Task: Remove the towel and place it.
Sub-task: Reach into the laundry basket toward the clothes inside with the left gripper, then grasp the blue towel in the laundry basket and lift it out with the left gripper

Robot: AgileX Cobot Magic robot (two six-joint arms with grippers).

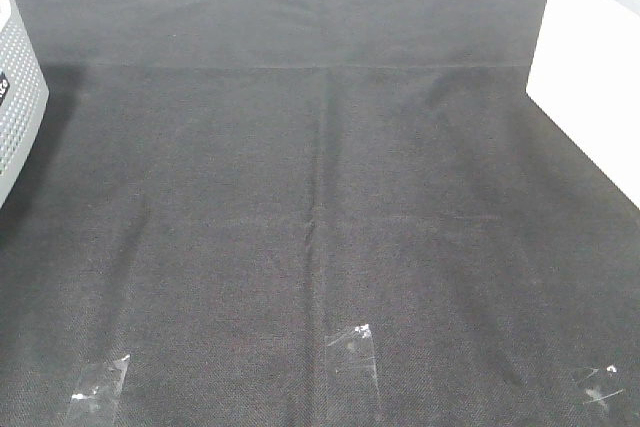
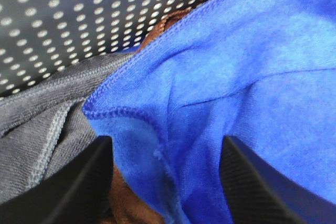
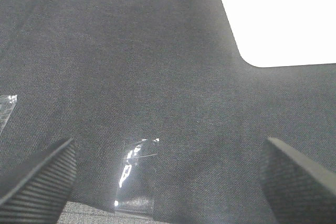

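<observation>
black cloth [image 1: 320,197], grey basket [image 1: 15,97] (towel [image 2: 252,77] inside)

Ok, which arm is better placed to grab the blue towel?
Left. The left gripper, open, is right at the towel in the perforated basket; the right gripper is over the black table covering, no towel in its view.

Tight quarters by the perforated basket [image 1: 18,97] at the table's left edge: the left gripper [image 2: 167,142], jaws spread, is hemmed in. The blue towel [image 2: 247,66] fills the gap between its fingers, a grey cloth [image 2: 47,114] crowds one side, brown fabric [image 2: 128,203] lies beneath, and the dotted wall [image 2: 63,14] stands close behind. Beyond the basket the black table cover [image 1: 320,197] runs flat and wide, with flat strips of clear tape [image 1: 352,347] along the near edge. The right gripper [image 3: 168,145], jaws wide, hangs above it with open passage on every side.
</observation>
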